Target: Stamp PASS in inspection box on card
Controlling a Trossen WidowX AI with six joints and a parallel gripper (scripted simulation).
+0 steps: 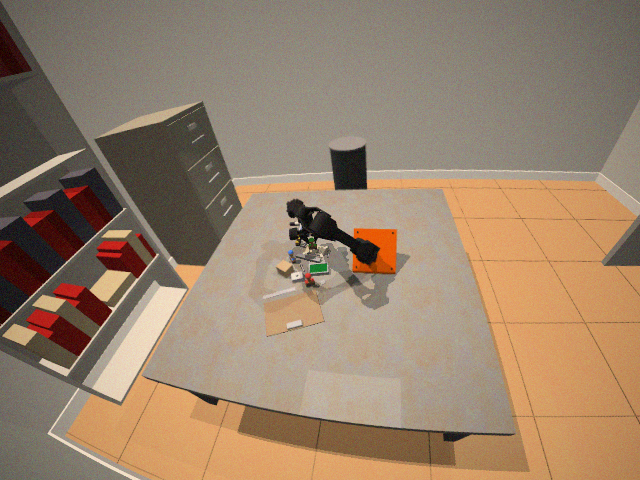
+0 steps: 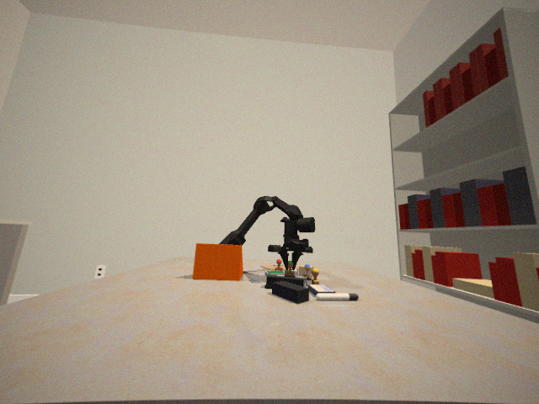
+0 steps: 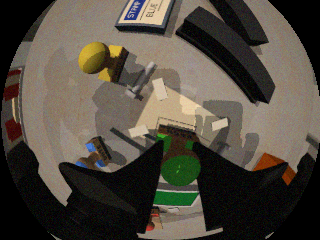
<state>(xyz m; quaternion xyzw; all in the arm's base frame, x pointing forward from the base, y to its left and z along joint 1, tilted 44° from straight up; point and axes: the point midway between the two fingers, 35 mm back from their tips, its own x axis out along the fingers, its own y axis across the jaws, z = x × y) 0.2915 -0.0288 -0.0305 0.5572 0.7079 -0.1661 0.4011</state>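
My gripper [image 3: 178, 146] [image 1: 311, 242] [image 2: 290, 262] is shut on the green-knobbed PASS stamp [image 3: 180, 170] [image 2: 290, 263], holding it upright low over the clutter. The green ink pad [image 1: 318, 268] [image 3: 175, 198] lies just behind the stamp in the wrist view. A cream card [image 3: 175, 111] held by small clips lies just ahead of the fingers. Whether the stamp's foot touches the card is hidden by the fingers.
A yellow-knobbed stamp [image 3: 95, 58] [image 2: 315, 272], a blue-knobbed one [image 2: 306, 266] and a red-knobbed one [image 1: 309, 279] stand nearby. Two black blocks [image 3: 227, 50] [image 3: 236, 3], a blue label [image 3: 147, 10] and a marker [image 2: 337, 296] lie ahead. An orange box [image 1: 382, 242] [image 2: 217, 261] holds the arm base. A brown board [image 1: 292, 312] lies nearer.
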